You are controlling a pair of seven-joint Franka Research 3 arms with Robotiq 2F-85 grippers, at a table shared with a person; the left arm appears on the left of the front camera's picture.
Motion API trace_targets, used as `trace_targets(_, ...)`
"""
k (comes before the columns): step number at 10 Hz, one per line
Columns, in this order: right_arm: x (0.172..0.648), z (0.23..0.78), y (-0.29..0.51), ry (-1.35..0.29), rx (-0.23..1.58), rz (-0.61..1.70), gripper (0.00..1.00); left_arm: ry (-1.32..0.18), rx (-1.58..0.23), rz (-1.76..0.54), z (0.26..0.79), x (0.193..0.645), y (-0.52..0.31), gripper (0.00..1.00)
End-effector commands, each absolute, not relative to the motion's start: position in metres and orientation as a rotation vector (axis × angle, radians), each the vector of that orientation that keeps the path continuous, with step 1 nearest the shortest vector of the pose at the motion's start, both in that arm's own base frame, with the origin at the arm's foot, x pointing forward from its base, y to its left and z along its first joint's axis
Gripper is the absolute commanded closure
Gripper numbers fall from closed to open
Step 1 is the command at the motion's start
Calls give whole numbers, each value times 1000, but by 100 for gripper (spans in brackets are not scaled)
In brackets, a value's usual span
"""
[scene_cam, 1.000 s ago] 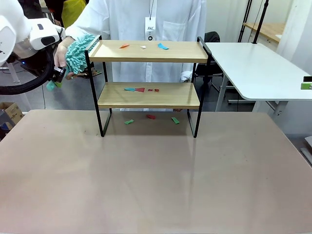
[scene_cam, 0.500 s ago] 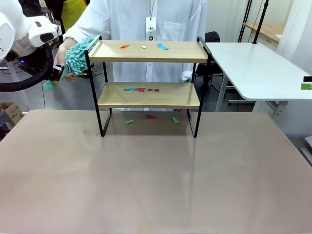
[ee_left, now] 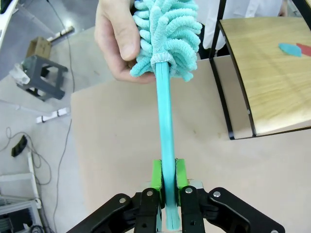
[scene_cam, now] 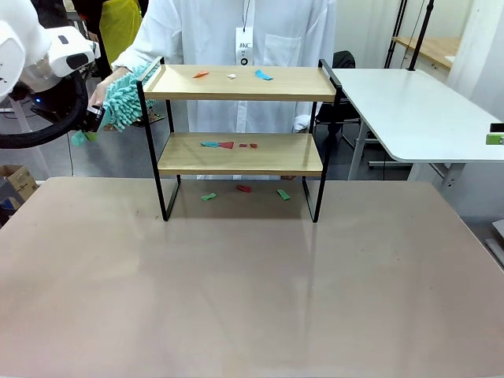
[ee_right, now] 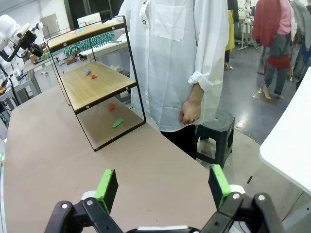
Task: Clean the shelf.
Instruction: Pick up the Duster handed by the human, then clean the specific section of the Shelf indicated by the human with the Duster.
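At the far left of the front view, your left gripper [scene_cam: 91,122] is hanging in the air beyond the table's edge, level with the gap between the two tiers. In the left wrist view its green pads [ee_left: 156,174] are pressing together on the teal handle of a duster [ee_left: 165,111], so you are gripping the handle low down while it is running straight away from the jaws. A person's hand [ee_left: 116,43] is holding the fluffy teal duster head [scene_cam: 126,96] at the other end, thumb lying across the fibres.

The duster head is sitting at the left end of the shelf [scene_cam: 303,83], beside the top tier's raised side rail; you cannot tell whether it is touching the rail. The shelf is standing upright on the tan table [scene_cam: 236,299], towards the far edge and a little left of the middle, with the person in a white coat [scene_cam: 236,31] standing right behind it.

Paper scraps are lying on the top board: an orange one [scene_cam: 201,75], a white one [scene_cam: 231,76] and a blue one [scene_cam: 263,75]. A teal scrap [scene_cam: 209,144] and red scraps [scene_cam: 226,145] are resting on the lower board, and green and red bits [scene_cam: 283,194] are lying on the table beneath.

Further right, a white table [scene_cam: 417,110] is standing beside the shelf. Your right gripper [ee_right: 165,187] is hovering with its jaws spread wide and nothing between them.
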State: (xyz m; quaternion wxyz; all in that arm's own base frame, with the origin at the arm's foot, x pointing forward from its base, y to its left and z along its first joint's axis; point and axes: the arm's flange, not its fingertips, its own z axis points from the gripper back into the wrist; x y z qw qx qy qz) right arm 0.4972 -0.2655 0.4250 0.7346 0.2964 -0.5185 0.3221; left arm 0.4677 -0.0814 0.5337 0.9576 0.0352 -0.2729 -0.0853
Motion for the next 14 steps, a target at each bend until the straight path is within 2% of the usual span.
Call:
trace_targets(1,497,427,-264,-1143,649,711,0,-560,77,-189,535,468,-79,100)
trace_targets(12,497,427,-264,-1143,649,711,0,-560,77,-189,535,468,-79,100)
trace_targets(13,497,427,-264,-1143,649,711,0,-553,72,-174,533,468,-81,87)
trace_targets(14,497,427,-264,-1143,649,711,0,-526,143,-193,549,461,-66,87)
